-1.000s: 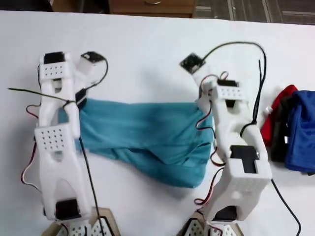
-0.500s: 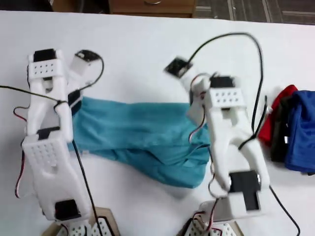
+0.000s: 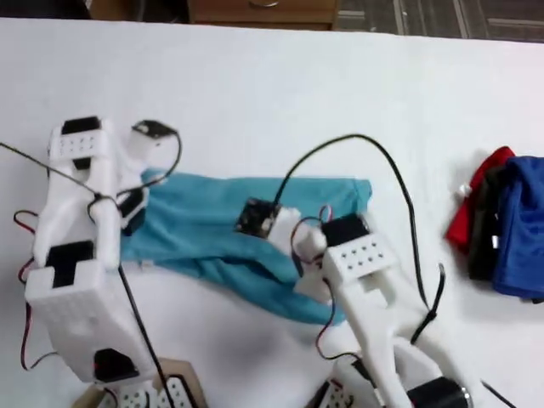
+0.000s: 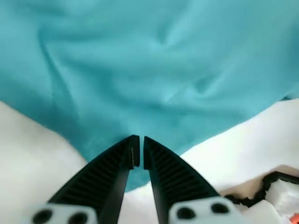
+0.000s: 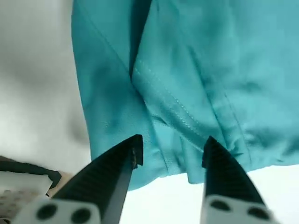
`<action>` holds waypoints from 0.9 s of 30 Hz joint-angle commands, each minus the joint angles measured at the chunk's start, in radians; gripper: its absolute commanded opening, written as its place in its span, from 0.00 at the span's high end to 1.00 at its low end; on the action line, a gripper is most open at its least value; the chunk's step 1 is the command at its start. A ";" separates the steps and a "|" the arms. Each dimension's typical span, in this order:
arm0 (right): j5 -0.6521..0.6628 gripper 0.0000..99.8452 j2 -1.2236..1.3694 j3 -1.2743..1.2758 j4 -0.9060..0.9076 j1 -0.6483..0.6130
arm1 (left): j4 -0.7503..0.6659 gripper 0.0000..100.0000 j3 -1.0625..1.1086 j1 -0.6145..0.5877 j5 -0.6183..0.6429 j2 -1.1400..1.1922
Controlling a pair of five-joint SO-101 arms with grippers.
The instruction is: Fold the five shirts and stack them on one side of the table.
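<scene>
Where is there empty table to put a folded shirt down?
The widest bare table is the far strip beyond the teal shirt. A smaller patch lies between it and the shirt pile. The near edge is crowded with arms and cables.

Seemingly a robotics lab: white table (image 3: 255, 85), two bare-wired white arms (image 3: 81, 238), wooden cabinet (image 3: 263, 13) and tiled floor (image 3: 442, 17) beyond.

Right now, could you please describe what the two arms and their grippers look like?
Both the left arm and right arm are blocky white plastic with perforated panels and black motors. Thin red and black wires run along them; a long black cable loops over the right one. The left gripper and right gripper have black, ribbed, tapering fingers.
</scene>
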 commanded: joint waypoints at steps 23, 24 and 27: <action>0.002 0.89 0.318 -0.241 -0.311 0.107 | -0.262 0.95 0.073 -0.006 0.104 0.129; 0.002 0.90 0.318 -0.262 -0.311 0.125 | -0.264 0.95 0.073 -0.006 0.106 0.129; 0.000 0.91 0.318 -0.305 -0.303 0.179 | -0.264 0.95 0.073 -0.006 0.106 0.130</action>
